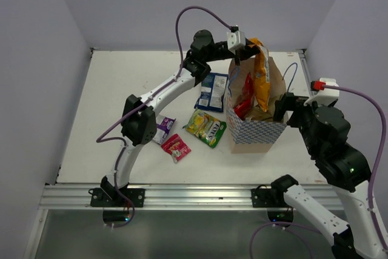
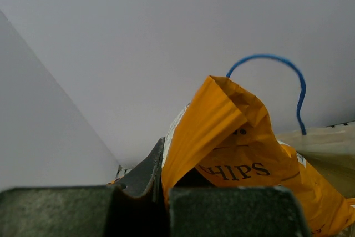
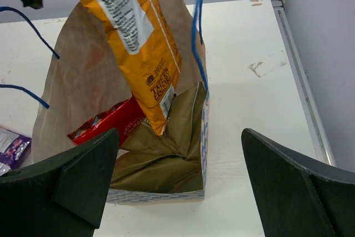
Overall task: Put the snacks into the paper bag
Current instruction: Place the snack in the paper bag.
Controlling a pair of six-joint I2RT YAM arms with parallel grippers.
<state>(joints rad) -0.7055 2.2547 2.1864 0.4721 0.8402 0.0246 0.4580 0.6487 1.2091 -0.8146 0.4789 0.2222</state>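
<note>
The paper bag (image 1: 257, 133) stands open at the table's right of centre. My left gripper (image 1: 244, 50) is shut on the top of an orange chip packet (image 1: 262, 80), which hangs down into the bag's mouth. In the left wrist view the packet (image 2: 238, 148) is pinched between my fingers (image 2: 145, 171). A red packet (image 1: 245, 96) lies inside the bag and also shows in the right wrist view (image 3: 111, 123). My right gripper (image 1: 282, 108) is open and empty just right of the bag. In its own view (image 3: 177, 187) the bag (image 3: 83, 76) and the orange packet (image 3: 138, 37) lie ahead.
Left of the bag lie a light-blue chip bag (image 1: 212, 92), a yellow-green packet (image 1: 206, 128), a purple packet (image 1: 163, 128) and a small pink-red packet (image 1: 176, 148). The bag's blue cord handles (image 3: 199, 26) stick up. An aluminium rail (image 1: 182, 195) runs along the near edge.
</note>
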